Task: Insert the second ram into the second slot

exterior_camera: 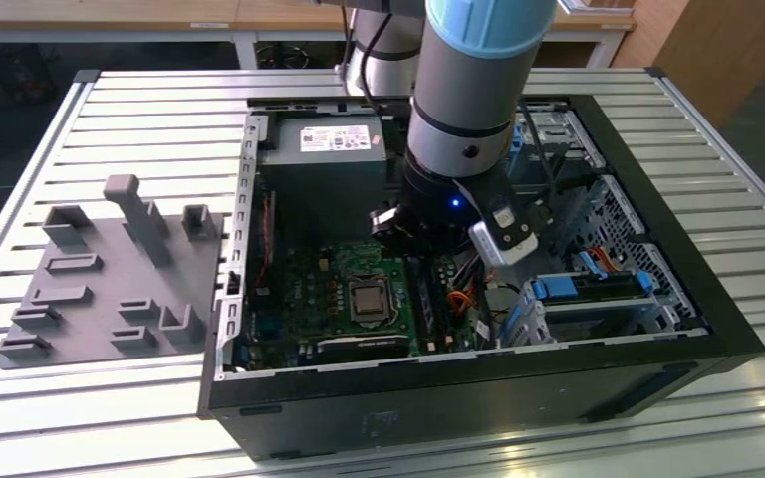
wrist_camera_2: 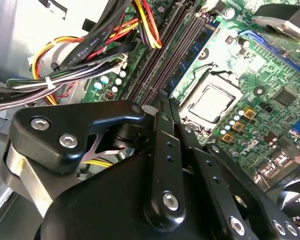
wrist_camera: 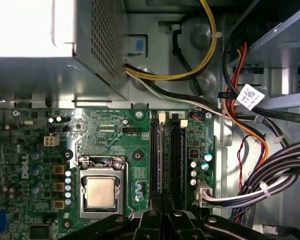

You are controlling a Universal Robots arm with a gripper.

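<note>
Watching the exterior view, I am seeing one ribbed grey plastic fixture [exterior_camera: 104, 269], then the open black case [exterior_camera: 701, 329]. The second wrist view is showing one thin blue ram [wrist_camera_2: 200, 40] standing in a slot beside the square socket [wrist_camera_2: 210, 102]. The black gripper [wrist_camera_2: 162, 106] is hovering over the slots; it is shut on nothing.

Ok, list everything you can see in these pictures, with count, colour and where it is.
Computer case: one, black, open, on the slatted table.
Motherboard: one, green, inside the case.
Processor: one, silver, in its socket on the motherboard.
Memory slots: dark, side by side beside the processor; one holds a blue stick.
Power supply: one, grey, at the case's far end.
Cable bundle: black, red, yellow, orange, beside the slots.
Fixture tray: one, grey, at the exterior view's left.
Gripper: one, black, over the slots.
</note>
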